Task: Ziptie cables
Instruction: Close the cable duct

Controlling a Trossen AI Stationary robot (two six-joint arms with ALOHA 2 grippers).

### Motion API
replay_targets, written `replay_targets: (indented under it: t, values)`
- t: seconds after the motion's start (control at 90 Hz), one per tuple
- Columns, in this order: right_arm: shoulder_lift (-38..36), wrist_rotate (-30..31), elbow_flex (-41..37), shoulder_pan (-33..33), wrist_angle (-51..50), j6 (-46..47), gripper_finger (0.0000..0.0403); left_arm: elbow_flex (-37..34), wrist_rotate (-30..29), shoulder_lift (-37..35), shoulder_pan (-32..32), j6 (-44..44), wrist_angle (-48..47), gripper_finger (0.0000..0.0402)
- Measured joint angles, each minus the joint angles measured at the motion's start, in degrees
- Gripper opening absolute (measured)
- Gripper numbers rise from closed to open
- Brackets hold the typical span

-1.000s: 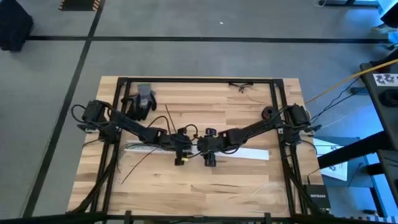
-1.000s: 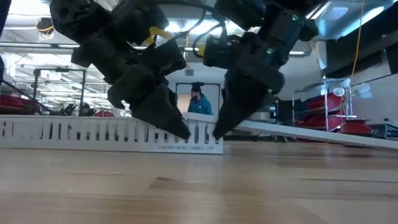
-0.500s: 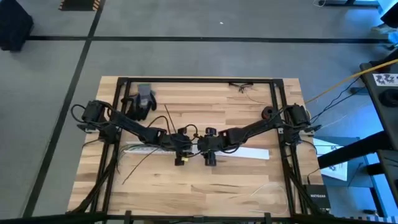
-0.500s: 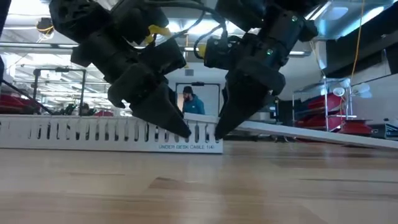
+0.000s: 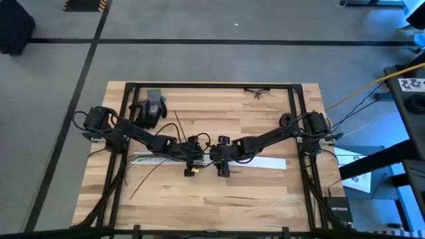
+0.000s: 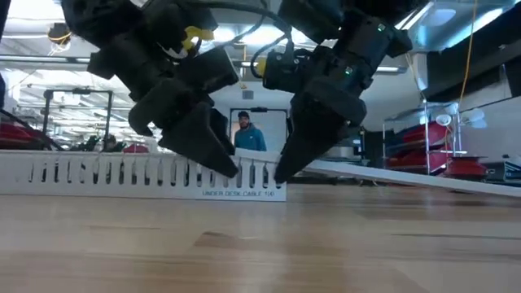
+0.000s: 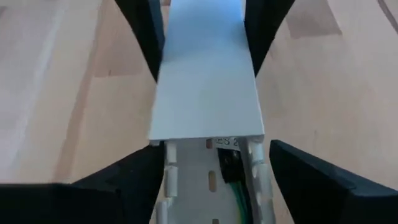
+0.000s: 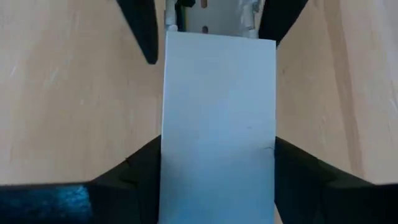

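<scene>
Cables (a dark and green bit is all that shows) lie inside the white slotted duct, just past the end of its flat white cover. My left gripper and my right gripper meet nose to nose at that joint, near the table centre. My left fingers straddle the duct, and my right fingers clamp the cover by both edges. Beyond the duct, a person stands in the room.
</scene>
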Motion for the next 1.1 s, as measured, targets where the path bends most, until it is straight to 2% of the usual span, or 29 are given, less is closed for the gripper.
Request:
replay_targets:
  t: [0.556,0.944,1.1]
  values:
    - [0.07,-0.37,-0.13,0.02,-0.22,-0.33,0.0225,3.05,-2.87,-3.18,0.09,0.52,-1.94,0.0280]
    - [-0.33,-0.30,-0.12,0.04,1.19,-0.79,0.0225,3.43,-3.81,0.32,0.40,-2.89,-8.80,0.0280]
    - [0.02,-0.36,2.66,0.02,-0.59,-2.75,0.0225,3.37,-3.76,0.32,0.35,-3.98,-10.61,0.0280]
